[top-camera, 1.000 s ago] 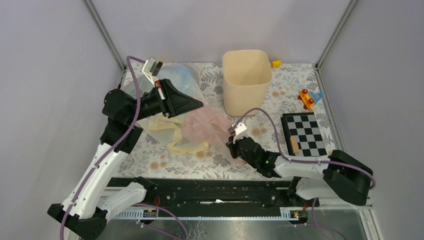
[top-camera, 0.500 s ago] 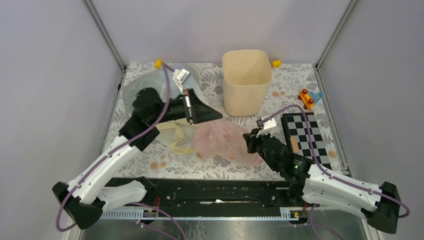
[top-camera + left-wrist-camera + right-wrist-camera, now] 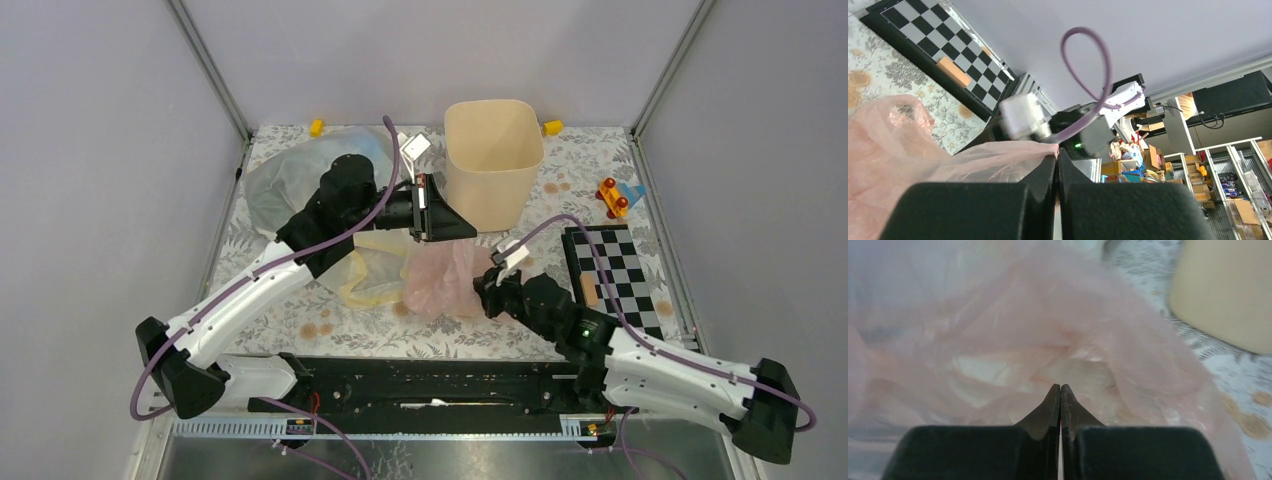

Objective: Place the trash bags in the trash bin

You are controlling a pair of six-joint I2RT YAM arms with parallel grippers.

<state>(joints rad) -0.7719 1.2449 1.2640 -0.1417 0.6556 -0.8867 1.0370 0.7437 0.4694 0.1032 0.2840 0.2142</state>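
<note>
The pale pink trash bag (image 3: 440, 278) is held up between my grippers in front of the cream-beige trash bin (image 3: 493, 160). My left gripper (image 3: 468, 228) is shut on the bag's top edge, just left of the bin's base; the pink film is pinched at its tips (image 3: 1057, 150). My right gripper (image 3: 487, 290) is shut on the bag's right side, and pink plastic (image 3: 1048, 335) fills its view ahead of the jaws (image 3: 1060, 386). The bin's wall (image 3: 1228, 290) shows at upper right there. A pale yellow bag (image 3: 372, 272) and a bluish-clear bag (image 3: 290, 175) lie to the left.
A black-and-white checkerboard (image 3: 608, 268) with a small wooden block (image 3: 590, 292) lies at the right. A red and blue toy (image 3: 616, 196) sits beyond it. Small yellow pieces (image 3: 551, 127) lie at the back edge. Frame posts stand at the back corners.
My left arm has swung right to the bin's front and still pinches the pink bag. The right gripper moved right, then slightly back; the pink bag is bunched narrower.
</note>
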